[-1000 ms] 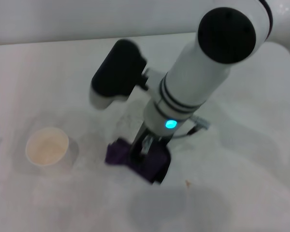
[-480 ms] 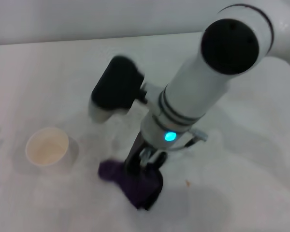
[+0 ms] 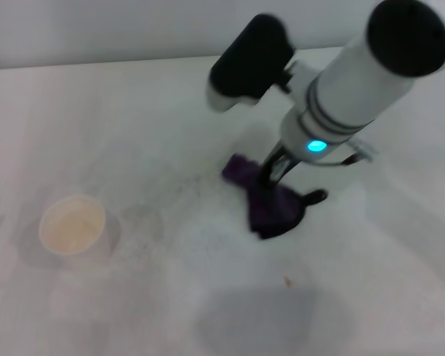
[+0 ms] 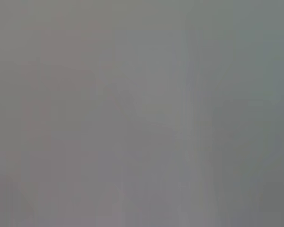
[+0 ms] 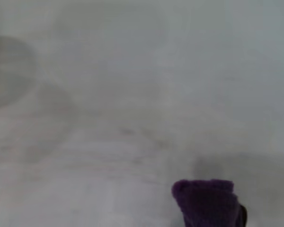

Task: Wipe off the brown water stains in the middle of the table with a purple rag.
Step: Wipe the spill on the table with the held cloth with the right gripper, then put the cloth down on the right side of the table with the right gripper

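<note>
Centrally, just right of the middle of the white table, we see the purple rag held bunched in our right gripper, its black loop trailing out toward the right. Our right gripper points straight down onto the rag with its fingers pinched on the cloth, a blue light glowing on the wrist above. We cannot make out any brown water stains on the surface around it. Well apart, toward our left, a white paper cup stands upright. Our left gripper appears in no view; its wrist camera shows only blank grey
</note>
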Controlling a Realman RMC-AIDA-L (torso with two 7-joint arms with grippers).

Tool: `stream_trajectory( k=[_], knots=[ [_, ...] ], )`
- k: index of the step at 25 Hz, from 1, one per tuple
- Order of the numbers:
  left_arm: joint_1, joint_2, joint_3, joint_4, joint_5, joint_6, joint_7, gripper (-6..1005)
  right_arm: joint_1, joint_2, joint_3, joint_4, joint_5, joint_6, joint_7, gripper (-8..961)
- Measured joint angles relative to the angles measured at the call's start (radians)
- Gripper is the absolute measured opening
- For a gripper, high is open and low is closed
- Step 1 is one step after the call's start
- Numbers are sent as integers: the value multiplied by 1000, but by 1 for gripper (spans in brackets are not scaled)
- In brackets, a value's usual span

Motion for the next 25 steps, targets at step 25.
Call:
stream_trajectory(
  k=[25],
  knots=[
    [-48, 4, -5, 9, -4, -25, 0, 892, -157, -13, 442, -9, -187, 80, -182, 187]
  ],
)
